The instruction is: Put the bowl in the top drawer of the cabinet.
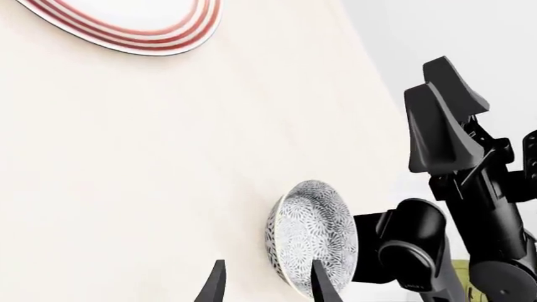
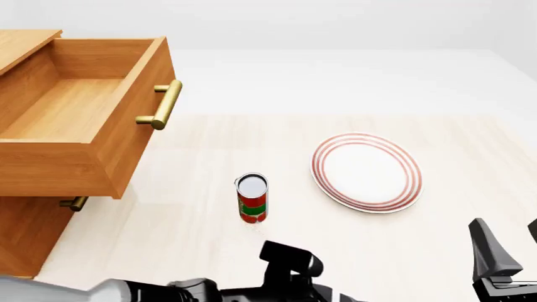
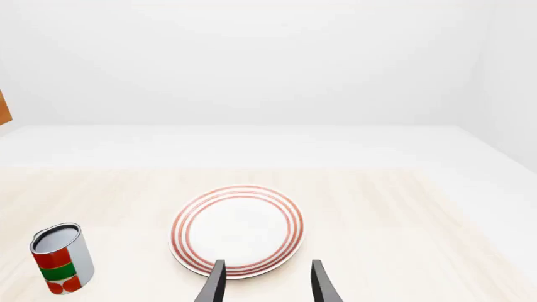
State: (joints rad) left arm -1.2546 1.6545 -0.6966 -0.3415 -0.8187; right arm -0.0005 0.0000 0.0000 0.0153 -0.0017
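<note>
The bowl (image 1: pixel 309 234), white with a fine blue-grey pattern, stands on the table and shows only in the left wrist view. My left gripper (image 1: pixel 268 290) is open just short of it, and one fingertip (image 1: pixel 322 283) overlaps the bowl's rim. Nothing sits between the fingers. In the front view the bowl is out of view below the frame, where only my left arm (image 2: pixel 290 267) shows. The cabinet (image 2: pixel 25 236) stands at the left with its top drawer (image 2: pixel 80 110) pulled out, open and empty. My right gripper (image 3: pixel 268 289) is open and empty at the near right (image 2: pixel 509 244).
A flat white plate with red rings (image 2: pixel 366 171) lies right of centre. A red, green and white can (image 2: pixel 251 198) stands upright between plate and cabinet. The drawer's brass handle (image 2: pixel 163 104) juts toward the table. The right arm (image 1: pixel 453 189) stands close beside the bowl.
</note>
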